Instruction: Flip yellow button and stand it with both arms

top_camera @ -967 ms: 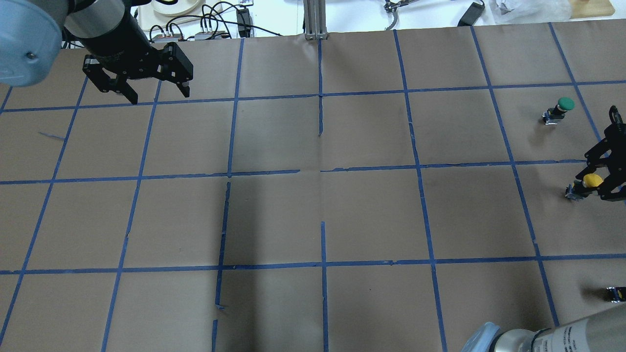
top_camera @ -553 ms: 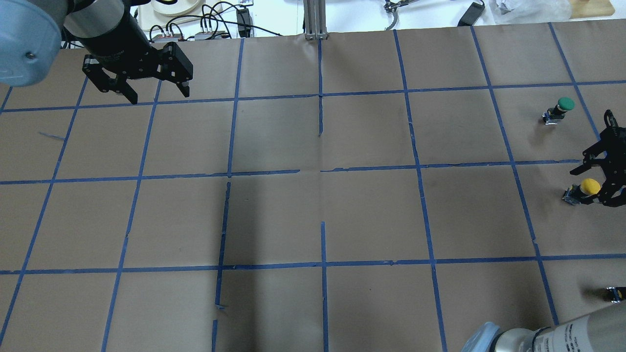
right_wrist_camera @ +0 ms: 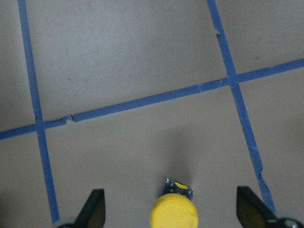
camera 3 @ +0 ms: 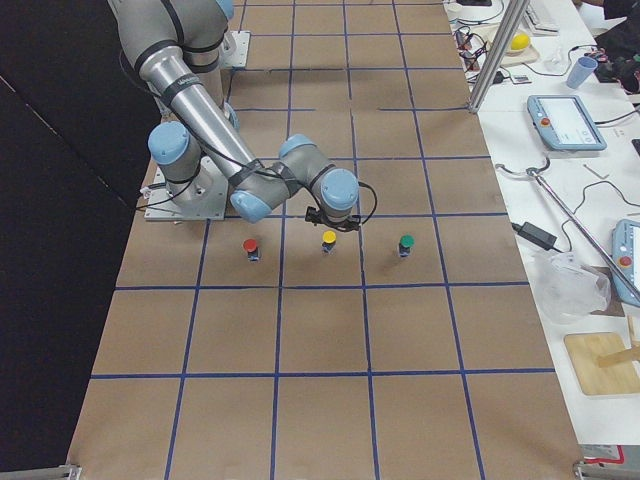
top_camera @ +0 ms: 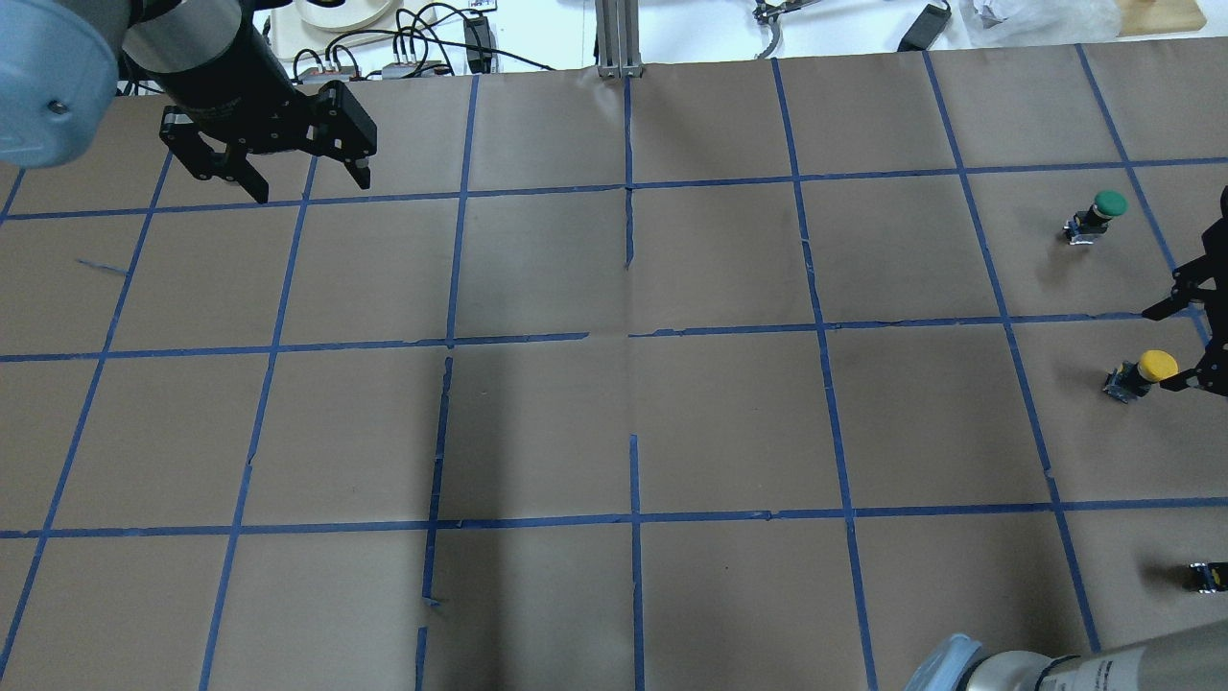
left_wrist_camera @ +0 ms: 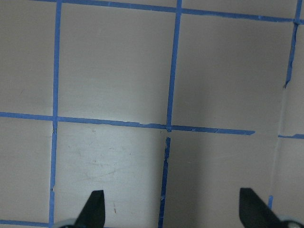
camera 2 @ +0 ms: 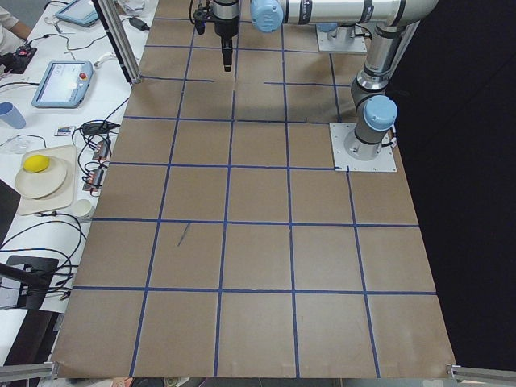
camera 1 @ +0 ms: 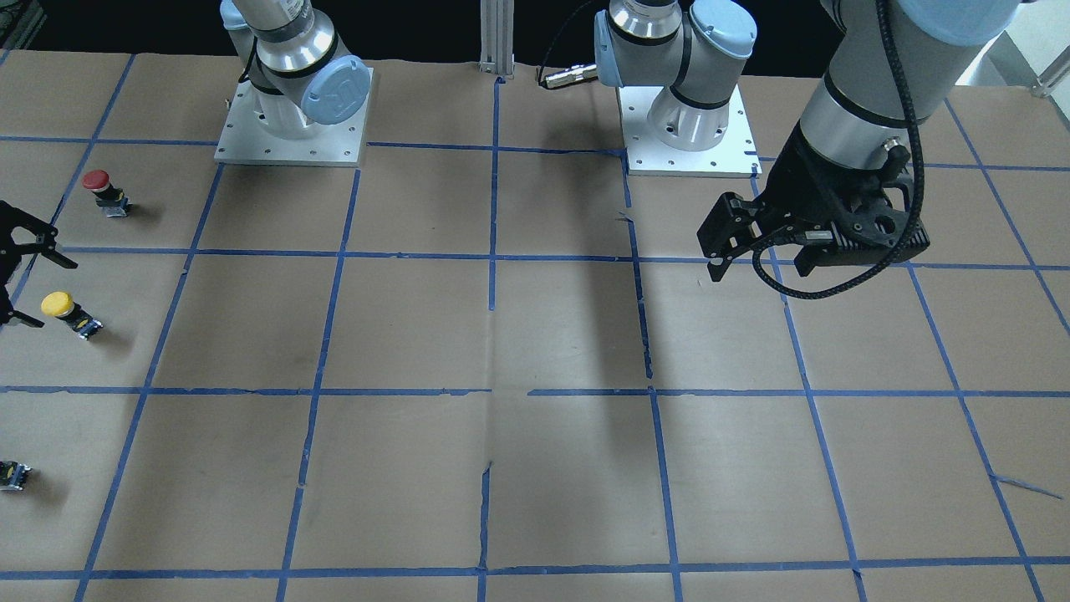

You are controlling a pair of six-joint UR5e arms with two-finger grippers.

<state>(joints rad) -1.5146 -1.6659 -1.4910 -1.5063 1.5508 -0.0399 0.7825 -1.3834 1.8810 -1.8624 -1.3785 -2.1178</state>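
The right gripper (top_camera: 1154, 350) has been opened from its close hold round the cap of the yellow button (top_camera: 1140, 374), and it has been lifted. The button has been released and shifted slightly. It is now left between the widely spread fingertips.

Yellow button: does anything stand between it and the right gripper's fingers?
Nothing visible does. In the right wrist view the yellow button stands cap up between the open fingers of the right gripper, with bare paper on both sides. The red button and the green button stand in neighbouring squares, off to the sides.
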